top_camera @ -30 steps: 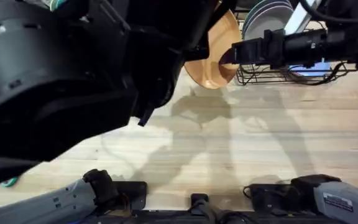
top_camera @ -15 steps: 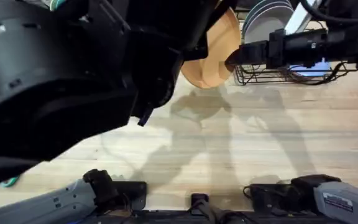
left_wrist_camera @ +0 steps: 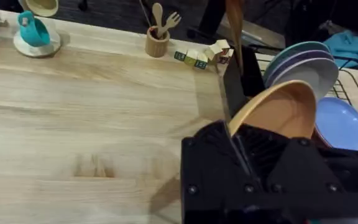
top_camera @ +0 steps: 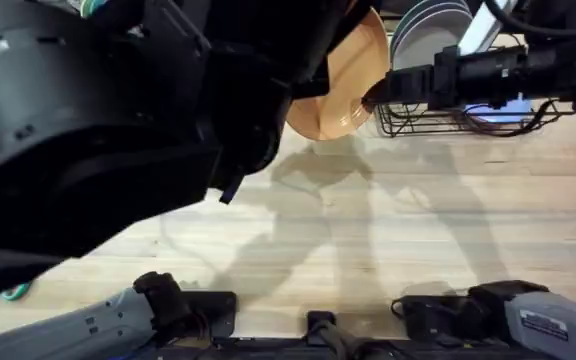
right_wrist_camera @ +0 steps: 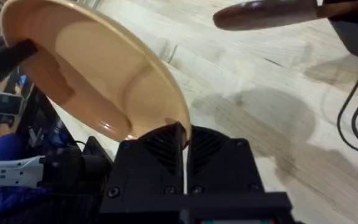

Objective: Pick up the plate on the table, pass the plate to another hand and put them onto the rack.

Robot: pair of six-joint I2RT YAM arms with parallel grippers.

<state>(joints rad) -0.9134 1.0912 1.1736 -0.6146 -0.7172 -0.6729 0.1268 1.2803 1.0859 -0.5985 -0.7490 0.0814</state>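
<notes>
A: Which step was in hand?

B: The handover. In the overhead view the left arm [top_camera: 98,130] rose large and dark on the left. The orange-tan plate [top_camera: 343,80] was held tilted in the air above the far part of the bench [top_camera: 368,240], just beside the black wire rack [top_camera: 458,115]. The right gripper [top_camera: 373,95] reached in from the right, and its fingers were clamped on the plate's rim.

A: And the left gripper?

B: In the left wrist view the left gripper [left_wrist_camera: 232,140] had the plate's edge between its fingers, which appeared closed on it. Both grippers therefore seemed to hold the plate at once.

A: What did the next move call for?

B: In my judgement, the left fingers would need to release and withdraw. The right arm would then need to turn the plate upright and lower it into a free slot beside the grey-white plates [top_camera: 428,30].

A: The surface and the room?

B: A light-wood plank bench carrying arm shadows. The left wrist view showed a teal cup [left_wrist_camera: 33,31], a wooden utensil holder [left_wrist_camera: 157,43] and small blocks [left_wrist_camera: 201,56] along its far edge.
</notes>
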